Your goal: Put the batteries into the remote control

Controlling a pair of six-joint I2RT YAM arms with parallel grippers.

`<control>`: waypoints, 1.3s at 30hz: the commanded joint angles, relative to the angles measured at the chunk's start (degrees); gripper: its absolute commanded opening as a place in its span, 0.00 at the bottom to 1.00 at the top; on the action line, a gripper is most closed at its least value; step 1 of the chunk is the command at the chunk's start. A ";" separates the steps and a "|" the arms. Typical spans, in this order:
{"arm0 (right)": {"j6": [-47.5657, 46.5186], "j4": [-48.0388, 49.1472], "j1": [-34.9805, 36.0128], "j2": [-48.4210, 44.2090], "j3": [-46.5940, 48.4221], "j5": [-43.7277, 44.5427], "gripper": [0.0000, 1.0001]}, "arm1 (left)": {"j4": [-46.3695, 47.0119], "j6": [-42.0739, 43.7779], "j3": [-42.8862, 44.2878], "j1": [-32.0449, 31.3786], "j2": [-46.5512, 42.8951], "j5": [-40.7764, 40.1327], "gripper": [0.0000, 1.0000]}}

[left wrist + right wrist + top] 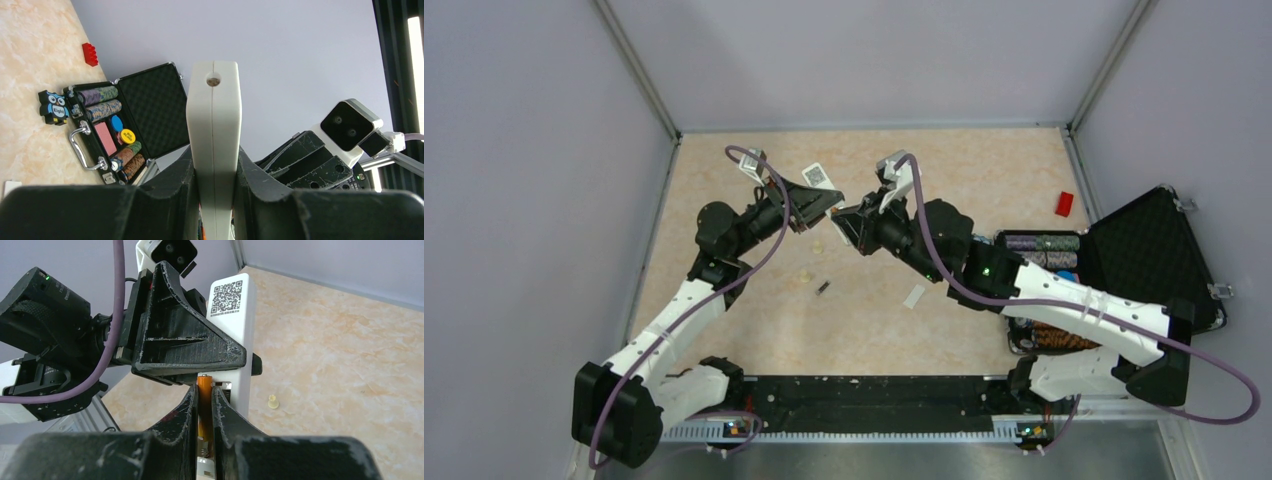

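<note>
My left gripper (817, 207) (214, 165) is shut on the remote control (214, 115) (235, 320), a slim white bar with a QR label that it holds off the table. My right gripper (849, 222) (204, 402) is shut on one of the batteries (204, 385), copper-orange. That battery stands at the remote's open recess, where a spring shows below it. The two grippers meet nose to nose above the table's middle. A second battery (822, 288) lies on the table below them.
A small white flat piece (914, 296) lies right of the loose battery. Cream lumps (804, 278) (272, 401) dot the table. An open black case (1144, 250) (150, 100) with chip rolls stands at the right, with a red brick (1064, 203) and an owl figure (53, 106) near it.
</note>
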 commanded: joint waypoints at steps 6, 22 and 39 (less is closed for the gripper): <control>-0.91 -1.94 0.85 -0.83 0.26 -1.09 0.12 | 7.42 -2.40 0.30 -0.11 -1.07 -1.89 0.00; 0.56 -4.89 0.78 0.86 2.21 -0.84 0.21 | 6.39 -1.05 0.10 -0.08 -1.61 -2.40 0.00; 2.59 -5.22 0.78 1.19 5.46 2.58 0.36 | 5.25 0.13 -0.90 -0.09 -2.08 -2.18 0.00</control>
